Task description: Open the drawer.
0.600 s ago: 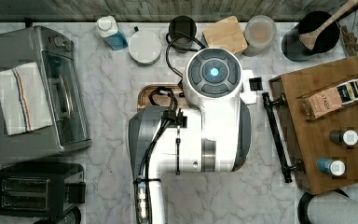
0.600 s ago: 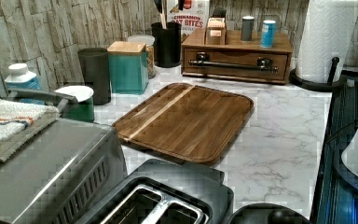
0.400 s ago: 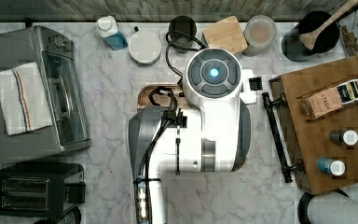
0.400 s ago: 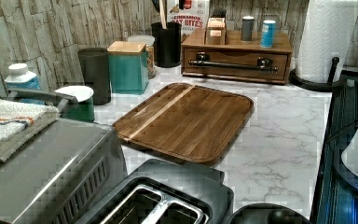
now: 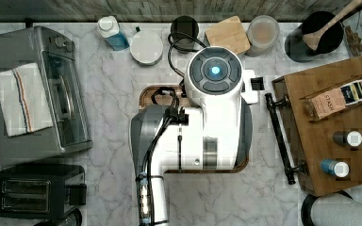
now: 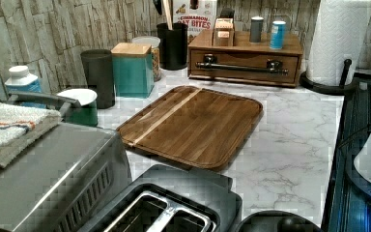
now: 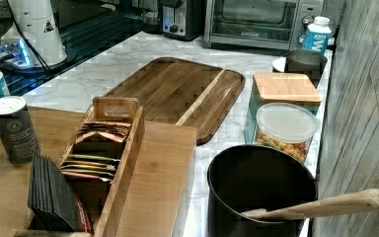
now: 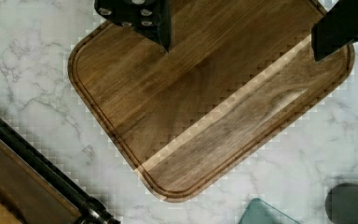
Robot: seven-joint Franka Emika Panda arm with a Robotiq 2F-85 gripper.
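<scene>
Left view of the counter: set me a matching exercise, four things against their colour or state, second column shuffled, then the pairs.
Things:
1. drawer
2. square canister
3. wooden tray
4. paper towel roll

Colour or state:
A. teal, with a wooden lid
B. white, upright on a black stand
C. shut, black bar handle across its front
D. lying flat on the marble, nothing on it

Pairs: 1-C, 2-A, 3-D, 4-B

Count on counter: one drawer (image 6: 244, 61); one wooden tray (image 6: 193, 125); two small tins (image 6: 256, 29) (image 6: 278, 34); one toaster oven (image 5: 52, 101); one toaster (image 5: 30, 190); one paper-towel roll (image 6: 338, 41).
</scene>
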